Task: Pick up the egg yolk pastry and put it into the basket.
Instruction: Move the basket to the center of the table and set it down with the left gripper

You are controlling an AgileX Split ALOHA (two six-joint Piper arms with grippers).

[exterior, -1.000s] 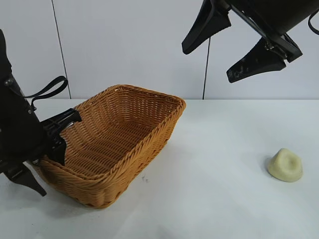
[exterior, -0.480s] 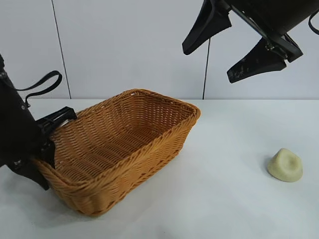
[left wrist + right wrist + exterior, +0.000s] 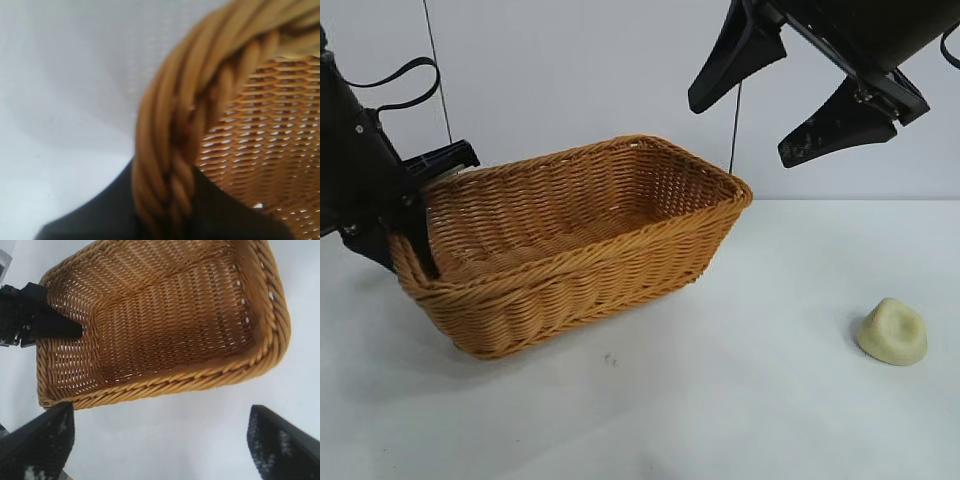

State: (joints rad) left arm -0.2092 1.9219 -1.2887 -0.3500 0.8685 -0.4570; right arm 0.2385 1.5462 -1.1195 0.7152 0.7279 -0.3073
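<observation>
left end effector (image 3: 415, 235): clamped on braided rim of orange-brown woven wicker basket (image 3: 610, 250), tilted | right end effector (image 3: 790, 85): apart, raised | pale yellow dome-shaped egg yolk pastry (image 3: 891, 331): on white desk (image 3: 740, 400), well apart from basket

Even, bright overhead light, no glare. Soft shadows lie under the basket (image 3: 570, 250) at 6 o'clock and beside the pastry (image 3: 892, 332) at 9 o'clock. Left wrist view is blurred throughout.

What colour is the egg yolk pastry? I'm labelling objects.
Pale yellow-cream, matte, seen best in the exterior view: egg yolk pastry.
</observation>
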